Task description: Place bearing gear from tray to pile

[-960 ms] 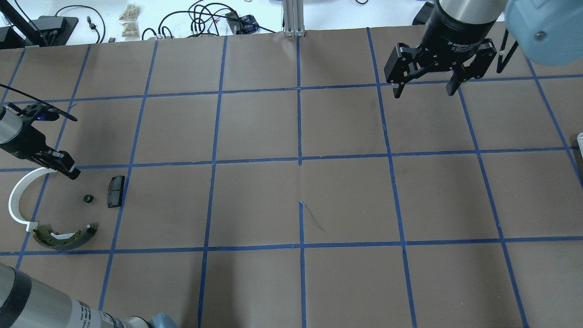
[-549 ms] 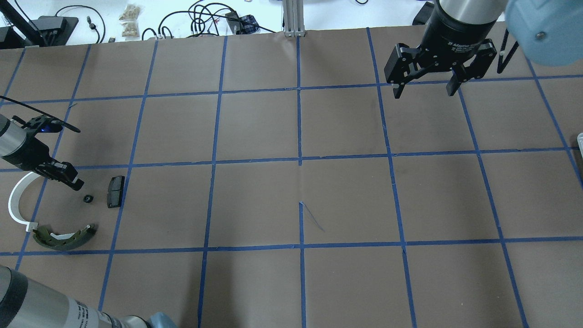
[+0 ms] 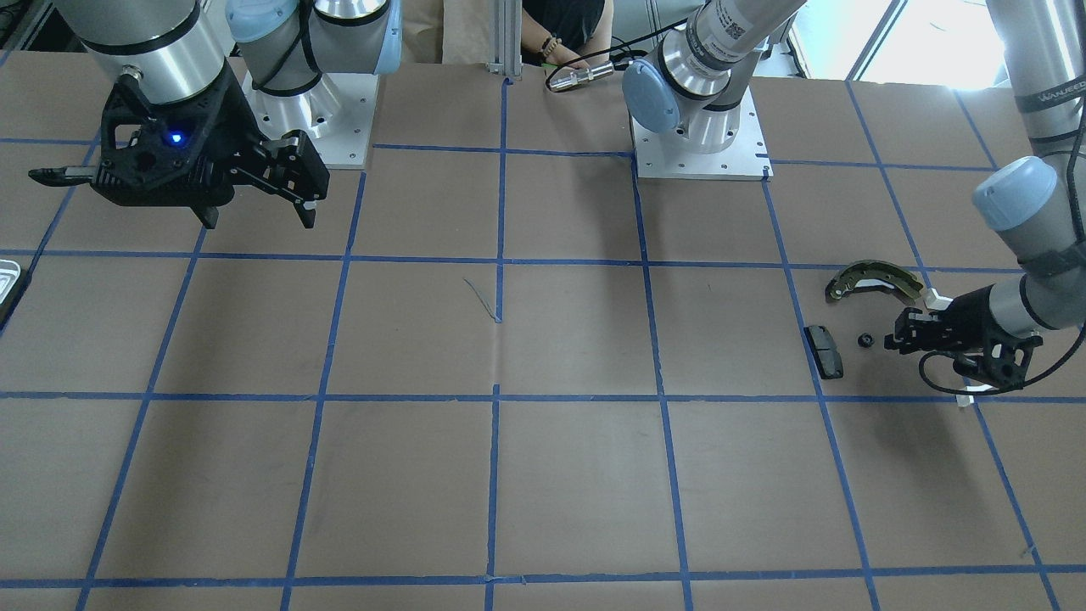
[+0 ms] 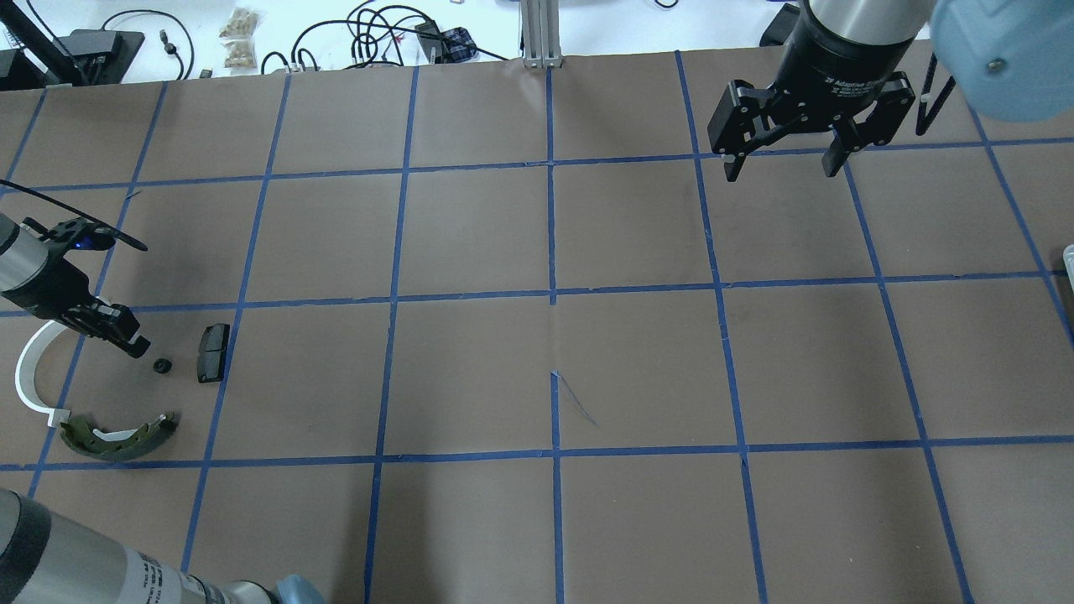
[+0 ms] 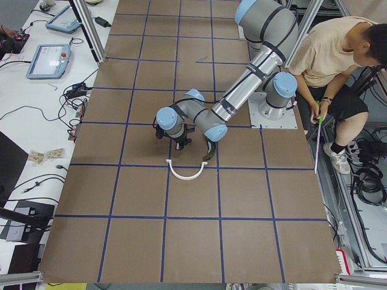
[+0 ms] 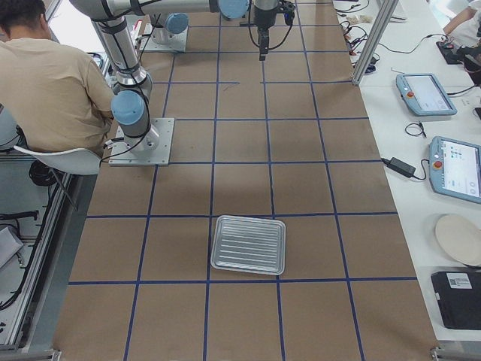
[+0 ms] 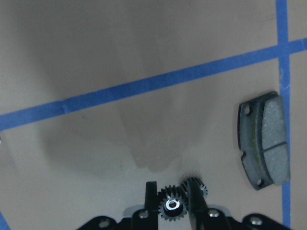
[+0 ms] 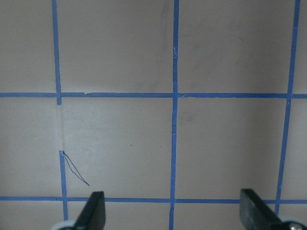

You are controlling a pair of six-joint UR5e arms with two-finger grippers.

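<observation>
The small black bearing gear [image 4: 162, 365] lies on the table in the pile, between the black pad [image 4: 213, 352], the white half-ring [image 4: 29, 369] and the brass-and-dark shoe [image 4: 117, 436]. My left gripper [image 4: 141, 346] points at the gear from just beside it and does not touch it. In the left wrist view a second gear [image 7: 171, 206] is held between the fingers, which stand a narrow gap apart, with the pad [image 7: 265, 141] to the right. My right gripper [image 4: 780, 168] is wide open and empty, high over the far right. The tray [image 6: 248, 244] is empty.
A sliver of the tray [image 3: 8, 276] shows at the table's edge on my right. A person [image 6: 52, 83] sits behind the robot bases. Cables and boxes lie beyond the table's far edge [image 4: 377, 33].
My left gripper has moved down and closer to the gear, which has stayed where it lay. The right arm has not moved.
</observation>
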